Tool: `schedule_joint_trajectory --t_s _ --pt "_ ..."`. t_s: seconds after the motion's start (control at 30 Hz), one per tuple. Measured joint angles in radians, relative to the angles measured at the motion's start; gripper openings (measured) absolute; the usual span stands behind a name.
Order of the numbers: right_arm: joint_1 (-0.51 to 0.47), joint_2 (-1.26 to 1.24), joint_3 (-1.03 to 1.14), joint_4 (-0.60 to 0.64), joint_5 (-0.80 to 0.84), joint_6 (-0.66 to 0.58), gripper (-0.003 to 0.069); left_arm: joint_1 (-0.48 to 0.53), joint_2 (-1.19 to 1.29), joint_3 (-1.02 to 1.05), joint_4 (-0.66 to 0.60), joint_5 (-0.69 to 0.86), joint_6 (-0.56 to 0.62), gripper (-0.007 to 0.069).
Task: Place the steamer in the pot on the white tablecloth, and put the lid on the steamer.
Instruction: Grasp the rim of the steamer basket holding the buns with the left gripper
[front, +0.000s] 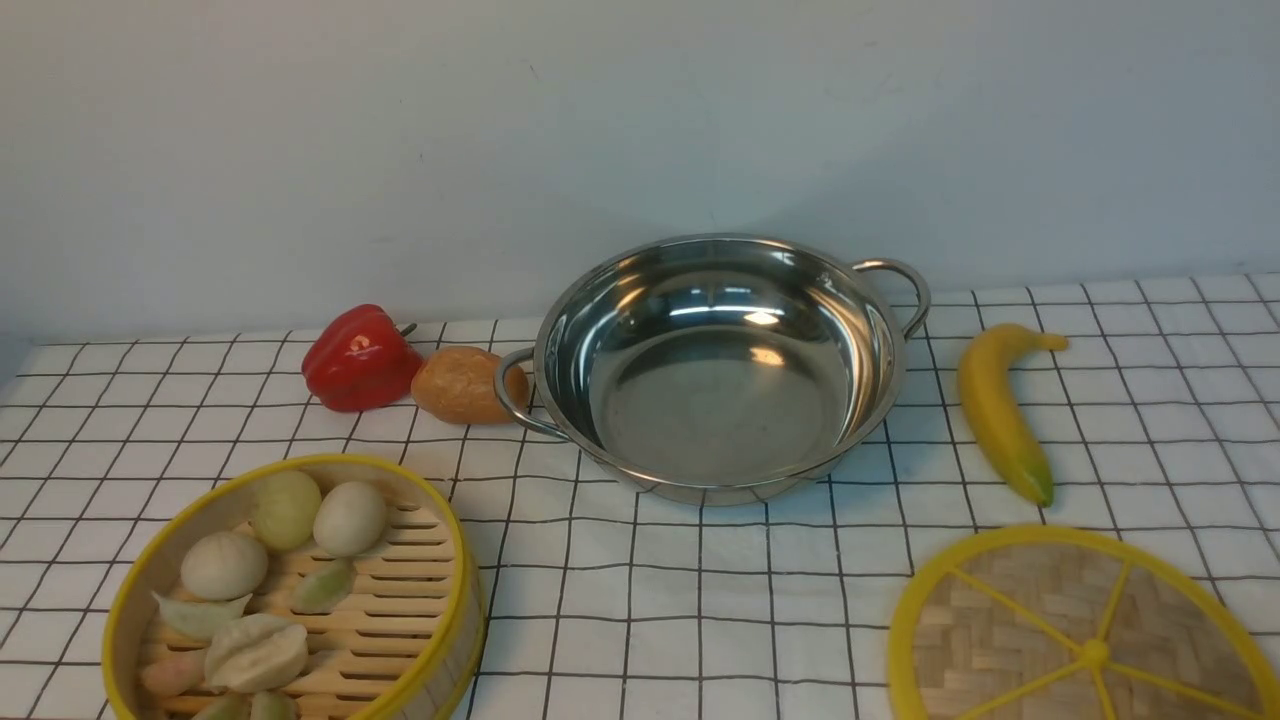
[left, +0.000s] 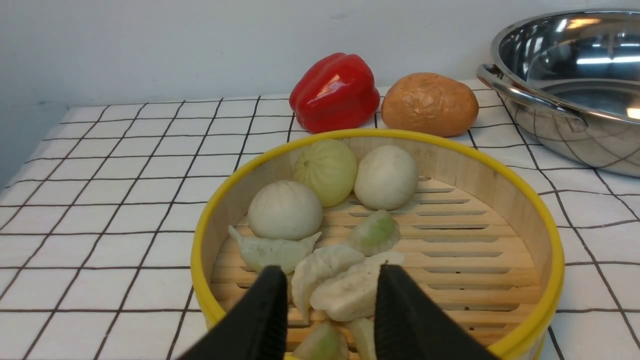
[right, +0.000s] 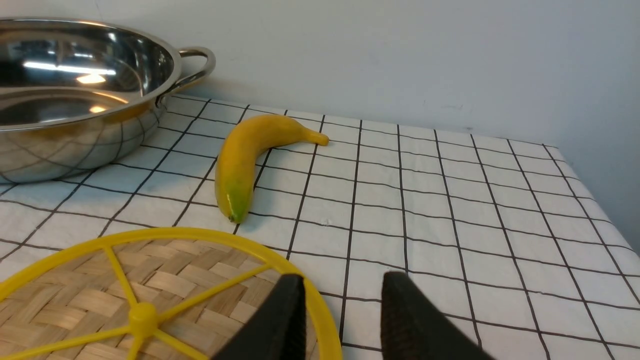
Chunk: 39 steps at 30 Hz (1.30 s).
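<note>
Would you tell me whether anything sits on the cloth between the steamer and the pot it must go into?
Nothing visible does: bare tablecloth lies between the steamer and the pot. The brown roll and red pepper sit left of the pot, off that line.

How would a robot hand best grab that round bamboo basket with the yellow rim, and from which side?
Probably by its thin upright wall: come down from above on the near side of the round bamboo steamer, one finger inside, one outside. It looks too wide to span, and the open left gripper hangs over that near rim. Mind the dumplings close inside.
</note>
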Motion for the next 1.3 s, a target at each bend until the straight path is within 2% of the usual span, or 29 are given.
schedule_joint_trajectory --t_s 0.13,0.4,0.5,0.6,0.73,0.87,0.9,0.93,0.97,1.0,1.03,1.07,1.13,1.23,1.3 --pt "0.000 0.000 0.000 0.000 0.000 0.000 0.0240 0.000 -0.001 0.000 -0.004 -0.044 0.009 0.0243" --pt "0.000 0.000 0.000 0.000 0.000 0.000 0.0240 0.000 -0.002 0.000 -0.257 -0.333 -0.054 0.0243" --pt "0.000 0.000 0.000 0.000 0.000 0.000 0.0240 0.000 -0.002 0.000 -0.359 -0.397 -0.103 0.0243" --pt "0.000 0.000 0.000 0.000 0.000 0.000 0.0240 0.000 -0.002 -0.005 -0.380 -0.386 -0.130 0.0243" --pt "0.000 0.000 0.000 0.000 0.000 0.000 0.0240 0.000 0.085 -0.150 -0.392 -0.112 -0.136 0.0243" --pt "0.000 0.000 0.000 0.000 0.000 0.000 0.0240 0.000 0.261 -0.340 -0.395 0.131 -0.035 0.0243" --pt "0.000 0.000 0.000 0.000 0.000 0.000 0.0240 0.000 0.272 -0.351 -0.395 0.144 -0.035 0.0243" --pt "0.000 0.000 0.000 0.000 0.000 0.000 0.0240 0.000 0.373 -0.446 -0.397 0.271 0.051 0.0243" --pt "0.000 0.000 0.000 0.000 0.000 0.000 0.0240 0.000 0.396 -0.457 -0.397 0.285 0.061 0.0243" --pt "0.000 0.000 0.000 0.000 0.000 0.000 0.0240 0.000 0.481 -0.528 -0.398 0.401 0.139 0.0243" --pt "0.000 0.000 0.000 0.000 0.000 0.000 0.0240 0.000 0.530 -0.576 -0.401 0.455 0.201 0.0243" --pt "0.000 0.000 0.000 0.000 0.000 0.000 0.0240 0.000 0.556 -0.585 -0.403 0.468 0.214 0.0243" --pt "0.000 0.000 0.000 0.000 0.000 0.000 0.0240 0.000 0.704 -0.685 -0.419 0.615 0.362 0.0243" --pt "0.000 0.000 0.000 0.000 0.000 0.000 0.0240 0.000 0.903 -0.798 -0.436 0.765 0.482 0.0243" --pt "0.000 0.000 0.000 0.000 0.000 0.000 0.0240 0.000 1.010 -0.843 -0.437 0.790 0.504 0.0243"
